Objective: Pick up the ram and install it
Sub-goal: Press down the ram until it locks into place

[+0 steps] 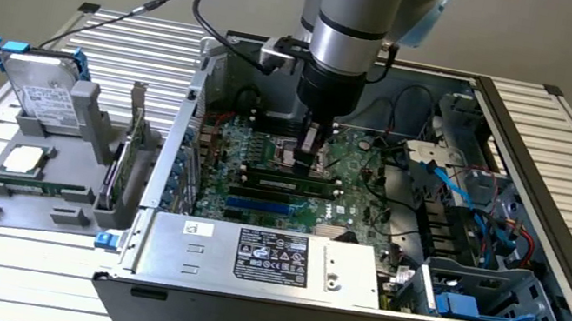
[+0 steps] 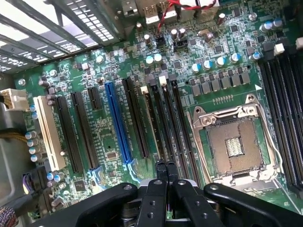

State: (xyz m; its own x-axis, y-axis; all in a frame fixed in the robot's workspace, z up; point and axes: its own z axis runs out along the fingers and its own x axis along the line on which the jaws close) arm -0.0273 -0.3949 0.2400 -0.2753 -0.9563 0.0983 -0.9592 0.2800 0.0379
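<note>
One tool: my black two-finger gripper on the grey arm, fingers pressed tight together, nothing pinched btw them.
Wrist view: same gripper, tips closed, low over the board.
Ram: long narrow green circuit-board stick w/ black chips, lying lengthwise in a slot near the middle of the board, right under my fingertips; can't tell if the tips touch it.
Board: large green motherboard, flat on the floor of the case.
Blue slot: the one blue plastic slot, parallel to the ram, btw it and the PSU.
Long blue slot: single blue expansion slot, among black ones, beside the memory slots.
CPU socket: silver-framed square socket, no chip in it, next to the black memory slots.
PSU: silver metal box w/ black label, along the case's near edge.
Case: open black-rimmed computer case, on its side on the table.
Table: slatted aluminium table.
Fixture: grey plastic holder, near the table's edge at the exterior view's left, apart from the case.
Drive: silver hard drive w/ blue clips, propped at the fixture's far end.
Card: upright green expansion card w/ metal bracket, standing in the fixture, on its side toward the case.
Cables: blue cables, inside the case toward the exterior view's right.
</note>
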